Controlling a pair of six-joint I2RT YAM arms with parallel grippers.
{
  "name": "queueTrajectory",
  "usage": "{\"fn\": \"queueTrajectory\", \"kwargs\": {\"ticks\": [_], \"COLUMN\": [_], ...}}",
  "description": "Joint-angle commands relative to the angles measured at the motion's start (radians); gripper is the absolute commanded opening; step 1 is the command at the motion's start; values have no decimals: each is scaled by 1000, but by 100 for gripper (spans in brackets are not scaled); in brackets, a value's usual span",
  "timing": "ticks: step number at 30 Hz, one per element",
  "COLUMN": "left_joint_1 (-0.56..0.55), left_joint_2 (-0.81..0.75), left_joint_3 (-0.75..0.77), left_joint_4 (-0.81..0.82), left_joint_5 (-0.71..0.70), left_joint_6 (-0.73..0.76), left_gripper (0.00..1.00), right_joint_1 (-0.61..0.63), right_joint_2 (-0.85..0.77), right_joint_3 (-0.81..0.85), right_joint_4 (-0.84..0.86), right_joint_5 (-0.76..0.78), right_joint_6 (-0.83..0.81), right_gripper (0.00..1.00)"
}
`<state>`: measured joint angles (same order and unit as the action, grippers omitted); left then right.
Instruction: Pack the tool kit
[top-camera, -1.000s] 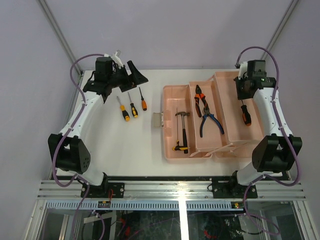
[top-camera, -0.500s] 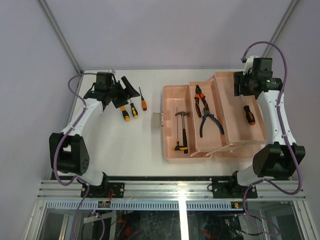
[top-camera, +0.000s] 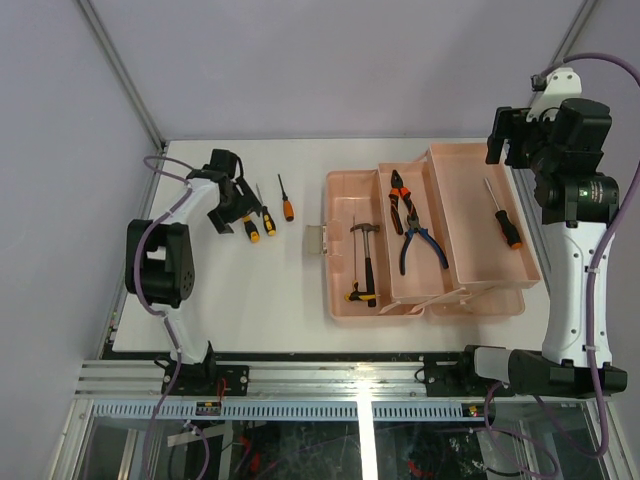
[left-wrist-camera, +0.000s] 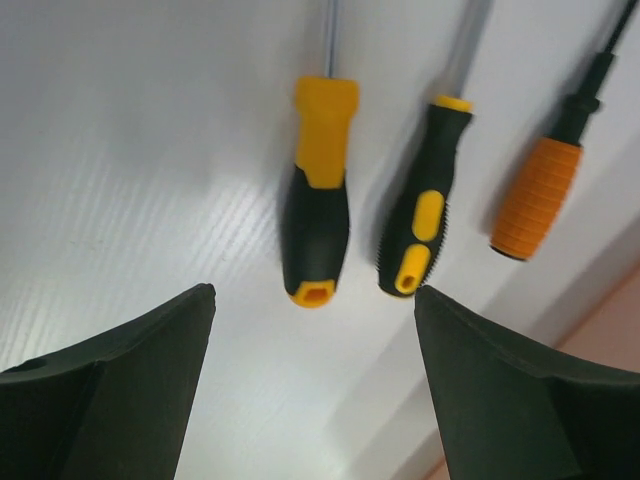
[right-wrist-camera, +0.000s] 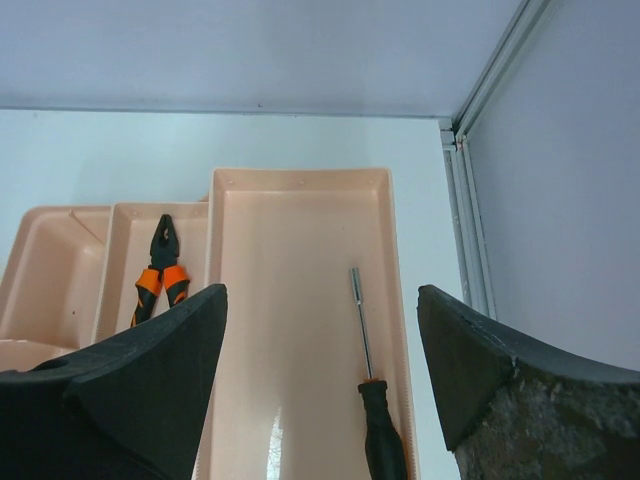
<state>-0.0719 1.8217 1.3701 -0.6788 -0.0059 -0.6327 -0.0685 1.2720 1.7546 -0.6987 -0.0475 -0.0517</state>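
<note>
My right fingers (right-wrist-camera: 120, 400) just let go. A second ago they were shut on the black and orange screwdriver (top-camera: 500, 216). Now they are wide open, hold nothing, and have gone up high. The screwdriver lies in the right tray (top-camera: 455, 190) of the open pink toolbox (top-camera: 345, 195), so that one is packed. My left fingers (left-wrist-camera: 110, 390) are wide open and empty too. They have dropped low over three more screwdrivers (left-wrist-camera: 415, 225) on the table (top-camera: 250, 290). I think those go next.
</note>
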Motion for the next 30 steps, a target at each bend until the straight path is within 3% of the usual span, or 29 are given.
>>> {"fn": "queueTrajectory", "kwargs": {"ticks": [1,11,14,15,17,18,24,30], "left_joint_1": [6,11,15,15,19,20,19,-37], "left_joint_2": [60,176,201,204,201,190,25,-83], "left_joint_3": [69,79,63,54,36,31,83,311], "left_joint_4": [-71,-68,-53,-46,-29,-28,-11,11], "left_joint_5": [-125,-143,-113,-96,-60,-50,41,237], "left_joint_6": [-1,-5,-5,-6,-5,-9,28,175], "left_gripper": [79,78,71,60,3,0,0,0], "right_joint_1": [-4,-4,-4,-3,-4,-3,-4,-3], "right_joint_2": [-22,-25,-17,-15,-13,-11,1,47], "right_joint_3": [-6,43,54,56,57,57,68,65], "right_joint_4": [-14,-55,-58,-59,-58,-59,-66,-20], "right_joint_5": [-10,9,7,8,7,6,-47,-269], "right_joint_6": [12,1,3,5,6,5,12,147], "right_gripper": [83,83,83,83,83,83,83,79]}}
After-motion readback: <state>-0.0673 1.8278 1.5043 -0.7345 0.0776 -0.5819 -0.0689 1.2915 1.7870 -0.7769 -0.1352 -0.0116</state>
